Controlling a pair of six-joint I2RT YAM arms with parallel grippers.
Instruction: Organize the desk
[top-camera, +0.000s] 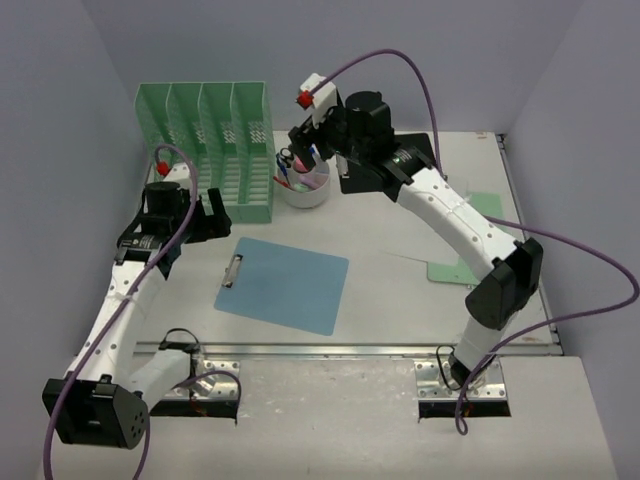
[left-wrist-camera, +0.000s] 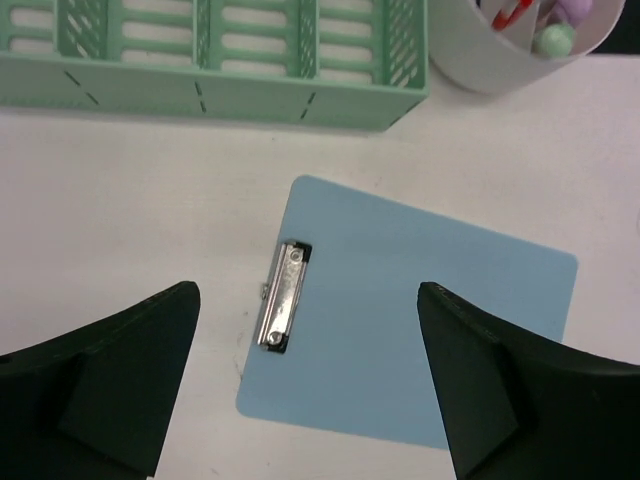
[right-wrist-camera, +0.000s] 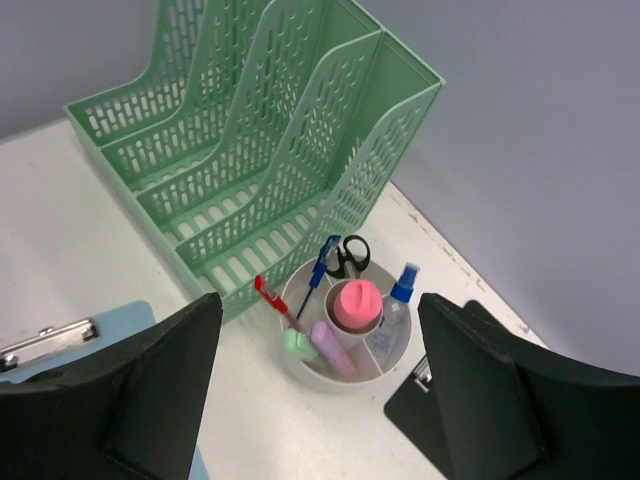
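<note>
The desk (top-camera: 400, 300) fills the middle of the overhead view, a white top with a metal rail along its lower edge and pale lavender walls around it.

At the upper left stands a mint-green slotted file rack (top-camera: 205, 150). Just beside it on the right is a round white pen holder (right-wrist-camera: 320, 382). It holds black-handled scissors (right-wrist-camera: 350, 255), a blue pen (right-wrist-camera: 322, 265), a red pen (right-wrist-camera: 272, 297), a pink-capped tube (right-wrist-camera: 357, 303), a small spray bottle (right-wrist-camera: 395, 310) and two pastel markers.

A light blue clipboard (top-camera: 290, 290) lies flat at centre, its metal clip (left-wrist-camera: 283, 297) toward the left. A black clipboard (top-camera: 360, 183) lies to the right of the pen holder, partly under the right arm. A pale green clipboard (top-camera: 470, 240) rests toward the right edge.

The left gripper (left-wrist-camera: 308, 288) hangs above the blue clipboard's clip end, jaws spread wide with nothing between them. The right gripper (right-wrist-camera: 320, 298) hovers over the pen holder, its jaws also wide apart and gripping nothing.
</note>
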